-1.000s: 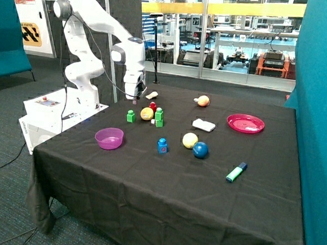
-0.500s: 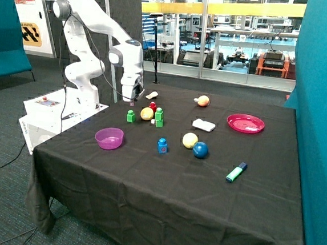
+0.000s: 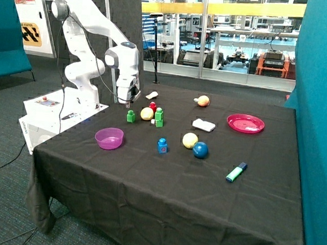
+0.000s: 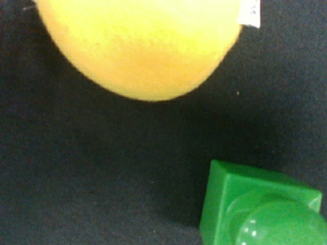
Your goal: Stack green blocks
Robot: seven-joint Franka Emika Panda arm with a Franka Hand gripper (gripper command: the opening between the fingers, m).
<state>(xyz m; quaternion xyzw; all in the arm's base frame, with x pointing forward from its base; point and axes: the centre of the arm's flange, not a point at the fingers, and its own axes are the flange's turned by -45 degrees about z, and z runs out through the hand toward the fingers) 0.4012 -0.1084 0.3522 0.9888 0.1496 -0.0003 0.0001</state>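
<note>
Your end effector (image 3: 127, 104) hovers just above the lone green block (image 3: 131, 116) on the desk (image 3: 163, 185); I cannot tell its state. Beyond it, past the yellow ball (image 3: 147, 113), the other green blocks (image 3: 159, 117) stand stacked. The block looks light, rigid and slick: pinch its flat sides below the stud. Since a second ago, the arm has swung toward this block.
</note>
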